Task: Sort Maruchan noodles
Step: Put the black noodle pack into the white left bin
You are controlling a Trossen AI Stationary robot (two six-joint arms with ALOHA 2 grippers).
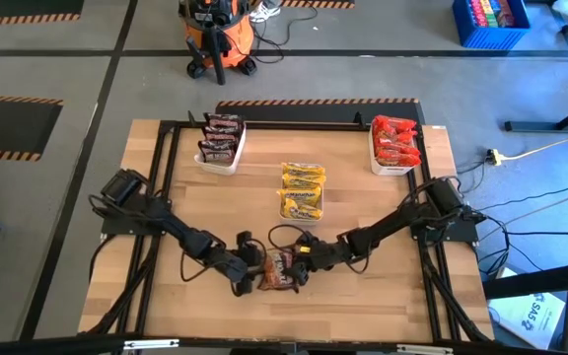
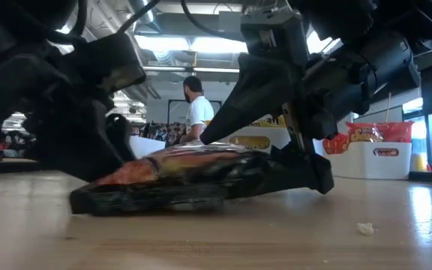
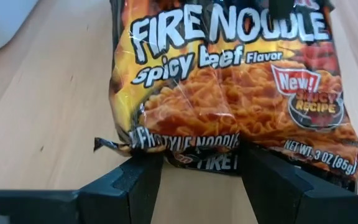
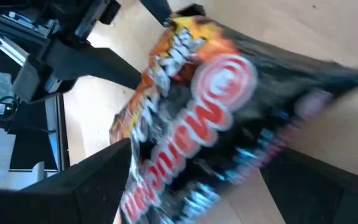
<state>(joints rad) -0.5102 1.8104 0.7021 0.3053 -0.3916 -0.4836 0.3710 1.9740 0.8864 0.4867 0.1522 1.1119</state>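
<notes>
A dark crinkly plastic noodle packet with flame print [image 1: 278, 270] lies flat on the bare wood near the table's front edge, about midway between the side edges. The left gripper [image 1: 248, 268] sits at one end of it, its dark fingers [image 3: 138, 180] half open, straddling the packet's edge without pinching. The right gripper [image 1: 302, 258] meets the opposite end, fingers [image 4: 98, 177] parted around the packet. Open wood lies between packet and stacked yellow packets [image 1: 302, 190] at mid-table. A white tray of dark packets [image 1: 220, 140] stands near the far left corner, and a white tray of red packets [image 1: 395, 144] by the far right corner.
</notes>
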